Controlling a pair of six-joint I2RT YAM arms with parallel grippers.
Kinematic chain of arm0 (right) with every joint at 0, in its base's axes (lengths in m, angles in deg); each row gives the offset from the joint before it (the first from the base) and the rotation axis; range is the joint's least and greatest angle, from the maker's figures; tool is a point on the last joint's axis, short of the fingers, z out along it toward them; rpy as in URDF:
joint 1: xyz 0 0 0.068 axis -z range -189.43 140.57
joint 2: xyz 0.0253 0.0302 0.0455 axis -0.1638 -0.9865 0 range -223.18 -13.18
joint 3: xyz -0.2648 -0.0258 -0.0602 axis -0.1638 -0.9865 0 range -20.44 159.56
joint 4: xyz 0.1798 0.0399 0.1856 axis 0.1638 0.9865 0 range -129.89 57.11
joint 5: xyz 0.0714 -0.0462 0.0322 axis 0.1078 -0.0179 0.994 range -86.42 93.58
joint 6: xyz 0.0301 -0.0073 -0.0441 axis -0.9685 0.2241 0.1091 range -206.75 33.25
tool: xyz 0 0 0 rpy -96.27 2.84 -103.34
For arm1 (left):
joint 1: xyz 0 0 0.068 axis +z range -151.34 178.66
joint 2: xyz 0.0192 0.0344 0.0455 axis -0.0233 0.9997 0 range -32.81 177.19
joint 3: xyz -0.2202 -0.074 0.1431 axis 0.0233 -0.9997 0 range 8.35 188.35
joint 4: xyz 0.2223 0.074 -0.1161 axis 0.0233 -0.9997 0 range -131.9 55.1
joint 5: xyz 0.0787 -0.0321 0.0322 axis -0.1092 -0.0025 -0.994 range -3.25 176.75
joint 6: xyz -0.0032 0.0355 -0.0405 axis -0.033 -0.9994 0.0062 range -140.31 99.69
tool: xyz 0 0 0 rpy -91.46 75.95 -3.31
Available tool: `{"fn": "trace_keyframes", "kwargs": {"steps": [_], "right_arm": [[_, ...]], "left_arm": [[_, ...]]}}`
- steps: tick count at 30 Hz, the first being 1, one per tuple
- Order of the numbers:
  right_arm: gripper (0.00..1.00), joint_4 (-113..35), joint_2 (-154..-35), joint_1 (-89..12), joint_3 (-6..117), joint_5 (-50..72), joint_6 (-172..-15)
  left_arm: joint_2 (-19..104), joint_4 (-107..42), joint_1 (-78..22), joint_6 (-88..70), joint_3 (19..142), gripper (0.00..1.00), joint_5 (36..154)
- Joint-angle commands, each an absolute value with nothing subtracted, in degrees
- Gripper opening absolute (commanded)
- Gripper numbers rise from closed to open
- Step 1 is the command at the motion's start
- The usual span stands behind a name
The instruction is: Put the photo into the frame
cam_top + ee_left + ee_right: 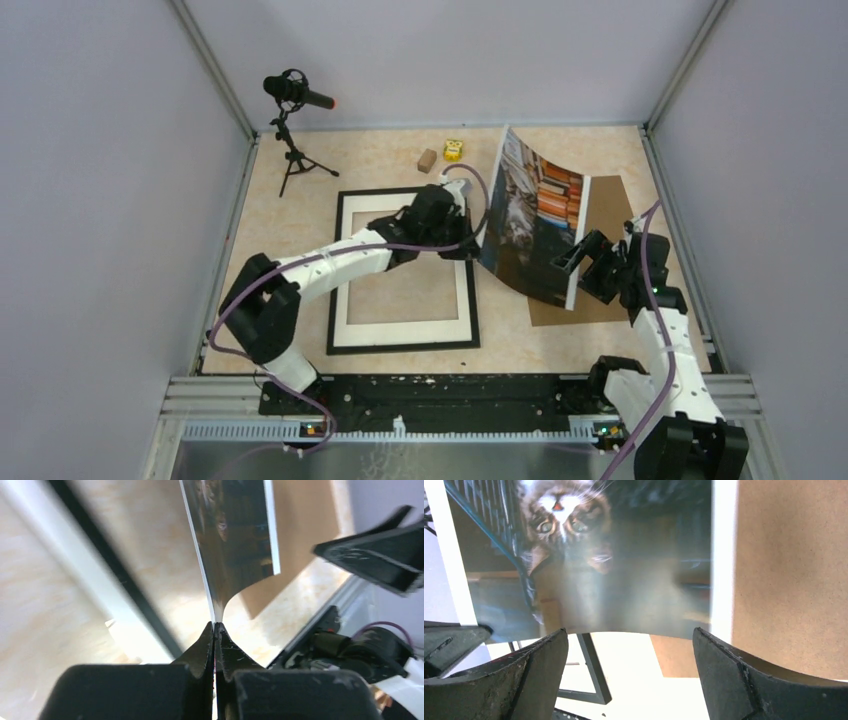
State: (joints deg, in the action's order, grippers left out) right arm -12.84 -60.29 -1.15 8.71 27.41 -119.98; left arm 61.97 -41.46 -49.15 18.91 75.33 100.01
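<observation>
The photo (pixel 535 215), a cat among coloured books with a white border, is raised off the table and stands tilted and bowed, its right edge low. My left gripper (pixel 478 240) is shut on its left edge; in the left wrist view the closed fingertips (pixel 216 630) pinch the white border of the photo (pixel 235 535). My right gripper (pixel 585 262) is open just over the photo's lower right edge, not touching it; in the right wrist view the photo (pixel 589 565) hangs beyond its spread fingers (pixel 539 670). The black frame (pixel 402 342) with a white mat lies flat at centre left.
A brown backing board (pixel 612 215) lies on the table under and right of the photo. A microphone on a tripod (pixel 292 95) stands at the back left. A small brown block (pixel 427 160) and a yellow toy (pixel 453 149) sit near the back wall.
</observation>
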Motion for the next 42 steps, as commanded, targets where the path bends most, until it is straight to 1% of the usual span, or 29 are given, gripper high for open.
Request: {"fn": "trace_keyframes", "kwargs": {"steps": [1,3,5,9,12,14,18,20,22,23,24,26,27,30,32,35,38,42], "right_arm": [[0.92,-11.3,-59.3,-1.6,13.1,27.8,-118.4],[0.92,-11.6,-60.1,-1.6,13.4,28.3,-118.4],[0.92,-12.1,-60.9,-1.7,13.2,28.8,-118.5],[0.95,-13.9,-62.2,-1.9,13.2,29.5,-118.8],[0.96,-14.8,-63.3,-2.3,13.4,29.7,-118.9],[0.97,-15.7,-64.1,-2.8,13.2,29.9,-119.3],[0.97,-16.6,-65.1,-5.4,13.1,29.7,-120.2],[0.98,-17.1,-65.1,-6.3,13.0,29.6,-120.8],[0.98,-18.7,-64.9,-6.8,11.7,30.2,-121.8],[0.98,-19.9,-64.9,-6.9,10.7,31.2,-122.5],[0.98,-21.4,-64.9,-6.9,9.5,32.3,-123.3],[0.98,-22.9,-65.4,-6.9,7.9,33.4,-124.5],[0.98,-23.8,-65.6,-6.9,7.2,33.7,-125.0],[0.99,-26.0,-67.4,-6.9,6.6,35.0,-125.6],[0.99,-27.7,-69.3,-6.8,6.4,35.5,-125.9],[0.99,-32.4,-73.4,-6.8,6.0,37.6,-126.7],[0.99,-34.8,-76.7,-6.8,6.6,39.1,-126.8],[0.99,-39.4,-78.8,-7.3,5.9,42.4,-127.4]], "left_arm": [[51.6,-57.3,-43.4,9.2,79.2,0.00,97.9],[47.1,-63.2,-42.6,4.8,81.6,0.00,90.7],[42.3,-68.1,-42.4,1.5,84.1,0.00,81.1],[34.3,-77.2,-42.2,-4.9,92.8,0.00,66.7],[30.7,-82.9,-42.2,-8.5,100.6,0.00,58.1],[28.9,-83.0,-42.3,-13.0,104.7,0.00,59.3],[31.2,-84.4,-42.3,-17.1,110.8,0.00,72.8],[34.6,-85.0,-42.4,-17.4,110.8,0.00,80.4],[37.7,-82.9,-44.4,-17.0,107.4,0.00,85.2],[38.7,-81.2,-47.3,-17.1,105.0,0.00,84.2],[39.9,-79.2,-51.5,-17.6,101.4,0.00,80.8],[43.7,-78.0,-59.0,-18.0,99.0,0.00,74.5],[45.9,-77.9,-61.5,-17.2,98.2,0.00,73.5],[50.1,-75.1,-66.5,-14.4,93.6,0.00,76.0],[52.1,-72.6,-69.8,-13.0,89.6,0.00,73.8],[55.8,-68.7,-70.6,-10.4,83.6,0.00,74.2],[60.8,-68.8,-70.6,-6.5,81.8,0.00,74.4],[63.4,-64.0,-70.8,-3.9,77.7,0.00,79.8]]}}
